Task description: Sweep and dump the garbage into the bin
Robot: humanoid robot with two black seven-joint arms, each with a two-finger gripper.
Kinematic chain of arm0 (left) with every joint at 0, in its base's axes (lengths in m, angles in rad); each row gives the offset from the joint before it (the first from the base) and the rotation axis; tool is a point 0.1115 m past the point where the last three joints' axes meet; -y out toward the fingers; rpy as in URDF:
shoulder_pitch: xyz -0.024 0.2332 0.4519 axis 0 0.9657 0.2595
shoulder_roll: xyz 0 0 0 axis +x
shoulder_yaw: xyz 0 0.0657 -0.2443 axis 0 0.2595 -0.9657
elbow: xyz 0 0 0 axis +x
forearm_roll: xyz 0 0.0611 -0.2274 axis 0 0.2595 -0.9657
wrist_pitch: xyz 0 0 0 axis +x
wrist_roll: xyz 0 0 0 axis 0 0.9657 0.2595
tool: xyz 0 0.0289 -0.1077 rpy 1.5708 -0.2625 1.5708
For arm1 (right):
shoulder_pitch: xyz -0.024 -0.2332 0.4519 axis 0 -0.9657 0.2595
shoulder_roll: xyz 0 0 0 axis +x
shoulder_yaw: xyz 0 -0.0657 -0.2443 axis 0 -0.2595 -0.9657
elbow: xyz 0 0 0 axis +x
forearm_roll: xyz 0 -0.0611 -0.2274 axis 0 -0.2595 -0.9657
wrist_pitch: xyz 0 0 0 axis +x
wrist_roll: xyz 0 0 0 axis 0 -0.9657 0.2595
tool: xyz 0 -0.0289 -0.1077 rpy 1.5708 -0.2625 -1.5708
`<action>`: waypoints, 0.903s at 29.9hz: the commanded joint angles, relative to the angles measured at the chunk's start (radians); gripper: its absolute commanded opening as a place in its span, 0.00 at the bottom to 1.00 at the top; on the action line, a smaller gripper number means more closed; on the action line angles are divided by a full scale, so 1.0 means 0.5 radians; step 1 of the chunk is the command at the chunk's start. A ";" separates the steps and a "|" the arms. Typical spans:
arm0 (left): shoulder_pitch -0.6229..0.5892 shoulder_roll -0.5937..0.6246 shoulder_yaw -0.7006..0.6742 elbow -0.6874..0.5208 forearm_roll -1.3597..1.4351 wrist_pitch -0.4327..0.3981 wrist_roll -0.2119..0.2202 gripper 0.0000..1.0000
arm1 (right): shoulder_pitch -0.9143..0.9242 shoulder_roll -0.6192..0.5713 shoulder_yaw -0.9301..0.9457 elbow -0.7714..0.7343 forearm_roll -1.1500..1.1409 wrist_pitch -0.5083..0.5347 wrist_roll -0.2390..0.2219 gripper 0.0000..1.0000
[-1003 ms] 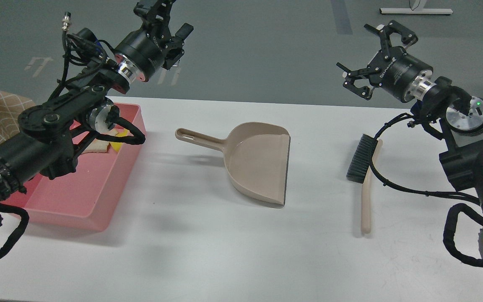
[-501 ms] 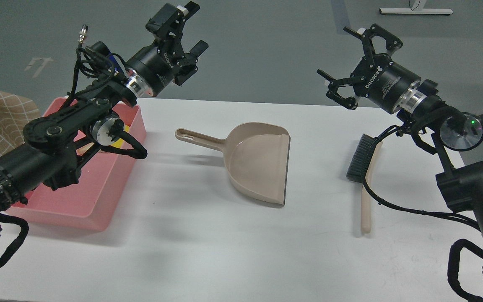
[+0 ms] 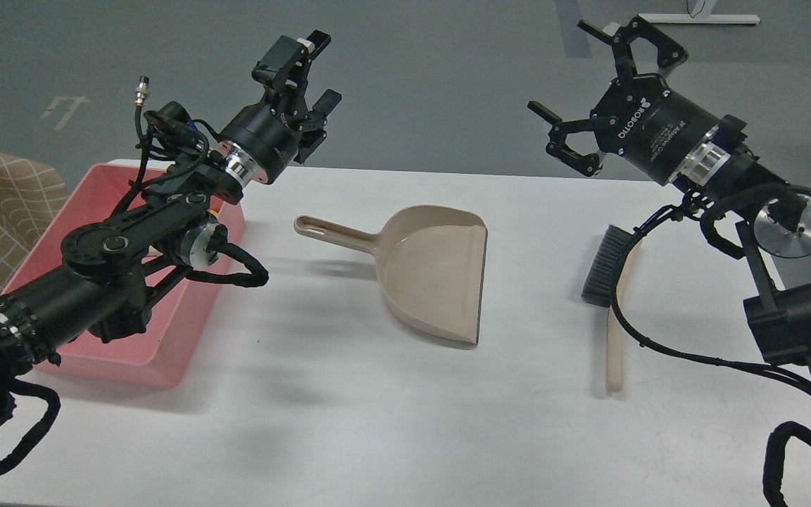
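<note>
**A:** What is showing on the table?

**B:** A white table is stretching across the view. A pink bin is sitting at the left, a beige dustpan is lying in the middle with its pan empty, and a brush with dark bristles is lying at the right. Nothing is touching either tool.

**A:** Where are the arms?

**B:** Both are hanging above the far side of the table. The left gripper is raised above the bin's far corner, carrying nothing; its fingers are showing a wide gap. The right gripper is hovering above and behind the brush, fingers spread wide, also empty.

**A:** And the garbage?

**B:** I am not seeing it clearly. The left arm is crossing over the bin and hiding most of the inside. Only a small yellow speck is peeking out beside the arm's joint, so I cannot tell what is lying in there. No scraps are showing anywhere on the table or in the dustpan.

**A:** So which step is in hand?

**B:** Judging by the bare table, the empty pan and both tools set down, the sweeping and dumping are looking finished, and the arms appear to be pulling clear.

**A:** What is the next move calling for?

**B:** Probably little: lifting away without snagging the bin's wall or knocking the brush, then checking the bin once the arm is out of the way.
</note>
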 commanded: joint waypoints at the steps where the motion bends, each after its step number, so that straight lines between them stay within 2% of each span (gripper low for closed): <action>1: 0.001 -0.018 -0.008 -0.002 -0.024 0.061 0.000 0.98 | -0.065 -0.002 0.034 0.027 0.125 0.000 0.000 0.96; 4: 0.004 -0.015 -0.011 -0.002 -0.030 0.043 0.000 0.98 | -0.105 -0.002 0.040 0.037 0.159 0.000 0.000 0.96; 11: 0.025 -0.006 -0.094 -0.008 -0.214 -0.190 0.000 0.98 | -0.216 -0.011 0.104 0.159 0.162 0.000 0.000 0.96; 18: 0.065 0.043 -0.103 -0.103 -0.239 -0.344 0.000 0.98 | -0.231 -0.107 0.141 0.162 0.269 0.000 0.000 0.96; 24: 0.148 0.117 -0.262 -0.177 -0.239 -0.457 0.000 0.98 | -0.148 -0.159 0.154 0.052 0.300 0.000 0.000 0.96; 27: 0.163 0.129 -0.315 -0.177 -0.239 -0.479 0.000 0.98 | -0.047 -0.183 0.147 -0.116 0.300 0.000 0.000 0.96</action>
